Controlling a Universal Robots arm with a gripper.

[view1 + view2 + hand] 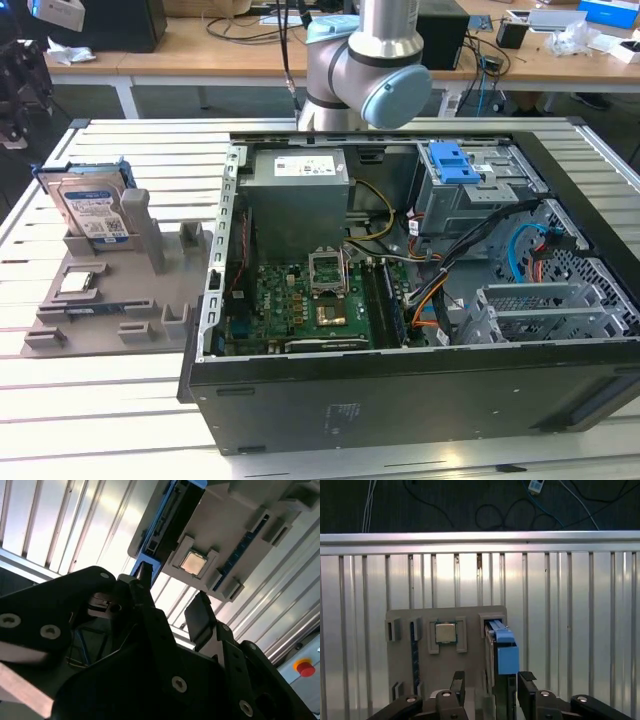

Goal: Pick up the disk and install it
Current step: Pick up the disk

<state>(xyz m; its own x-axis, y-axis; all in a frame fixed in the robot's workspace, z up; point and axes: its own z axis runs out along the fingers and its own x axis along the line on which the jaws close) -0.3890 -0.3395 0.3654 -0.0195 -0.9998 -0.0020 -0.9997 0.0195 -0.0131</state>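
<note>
The disk (93, 208) stands on edge in a slot of the grey holder tray (110, 300), on the slatted table at the exterior view's left. Its white-and-blue label faces the camera and blue rails run along its edges. In the first wrist view the disk (502, 650) is seen edge-on, just beyond my gripper (492, 685). The two black fingers are open with nothing held between them. In the second wrist view the gripper (172, 600) is also close to the disk (170, 520).
An open computer case (400, 420) lies at the exterior view's right, with a grey drive cage and its blue latch (452, 160), a power-supply box (300, 175) and a motherboard. A processor chip (445, 632) sits in the tray. The arm (365, 70) rises behind the case.
</note>
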